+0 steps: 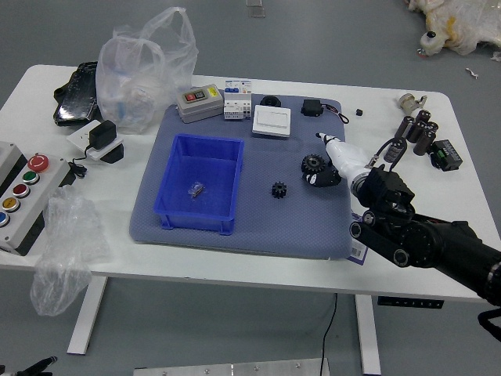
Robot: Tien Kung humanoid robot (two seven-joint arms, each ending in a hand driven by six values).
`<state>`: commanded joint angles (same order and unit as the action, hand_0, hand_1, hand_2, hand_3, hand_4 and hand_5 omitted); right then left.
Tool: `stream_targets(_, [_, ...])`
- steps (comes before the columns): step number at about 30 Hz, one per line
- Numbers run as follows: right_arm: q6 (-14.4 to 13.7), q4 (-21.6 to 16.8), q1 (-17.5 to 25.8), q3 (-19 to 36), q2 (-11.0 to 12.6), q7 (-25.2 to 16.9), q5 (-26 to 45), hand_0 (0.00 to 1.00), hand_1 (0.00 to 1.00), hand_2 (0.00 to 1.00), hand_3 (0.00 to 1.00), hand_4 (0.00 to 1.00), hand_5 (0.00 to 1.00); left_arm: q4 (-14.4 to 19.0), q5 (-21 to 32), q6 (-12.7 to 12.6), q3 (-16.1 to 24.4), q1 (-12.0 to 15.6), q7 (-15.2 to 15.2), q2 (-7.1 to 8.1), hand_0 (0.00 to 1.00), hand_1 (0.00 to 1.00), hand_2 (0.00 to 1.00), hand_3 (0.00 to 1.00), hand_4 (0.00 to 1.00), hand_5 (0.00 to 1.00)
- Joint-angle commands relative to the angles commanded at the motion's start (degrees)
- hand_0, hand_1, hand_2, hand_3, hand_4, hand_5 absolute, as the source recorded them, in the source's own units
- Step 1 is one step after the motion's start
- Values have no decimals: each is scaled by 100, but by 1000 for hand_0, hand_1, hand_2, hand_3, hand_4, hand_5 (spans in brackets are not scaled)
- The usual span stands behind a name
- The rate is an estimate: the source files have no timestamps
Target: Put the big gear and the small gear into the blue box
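My right hand (322,159) reaches in from the right over the grey-blue mat, its pale back leading to dark fingertips. The fingers are parted around the big black gear (313,164), with no clear grasp on it. The small black gear (279,189) lies on the mat, left of and nearer than the big one. Left of both gears stands the blue box (198,216), holding a small clear item. Only a small dark part of my left hand (39,366) shows at the bottom left corner.
Along the mat's far edge are a grey device (200,103), white modules (237,105) and a white square box (272,121). Plastic bags (145,74) and a button panel (23,196) occupy the left side. Black cylinders (419,131) stand at the right.
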<state>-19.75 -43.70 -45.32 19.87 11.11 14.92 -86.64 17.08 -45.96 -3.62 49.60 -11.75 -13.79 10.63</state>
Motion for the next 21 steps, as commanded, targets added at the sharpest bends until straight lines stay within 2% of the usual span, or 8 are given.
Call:
stream_targets(4, [7,11,-5,-108,-20,15,52,366,611,866,978,849,351,-1,-3,1,0,0,1,-3,655,375,457,711,734,621])
stream_targets(5, [23,17,-5,-150,-28,22,69,361,520,527,727,607,221,-1,-4,1,0,0,2,-3,654,377,459,711,734,619])
stream_targets(11, [145,-4,22,-255,-60,-60,48,361,520,527,727,607,221,-2,-1,3,-1,1,6,-2,654,377,459,711,734,619])
stream_targets(12, [142,-23,27,-262,-65,-96,24,302,423,398,571,366,86,-2,2,2,-2,2,8,-1,654,382,462,711,734,621])
stream_targets(17, [54,-118,31,-232,-82,-209,-102,302,423,398,571,366,86,-1,5,1,3,7,13,-5,654,382,462,711,734,621])
stream_targets(18, [43,-135,28,-217,-81,-218,-130,279,406,352,535,318,51,-1,5,0,4,7,15,-7,654,386,466,712,732,619])
stream_targets(21, [37,-169,18,-167,-70,-222,-207,279,406,352,535,318,51,-1,11,-2,4,8,26,-9,654,386,466,712,732,619])
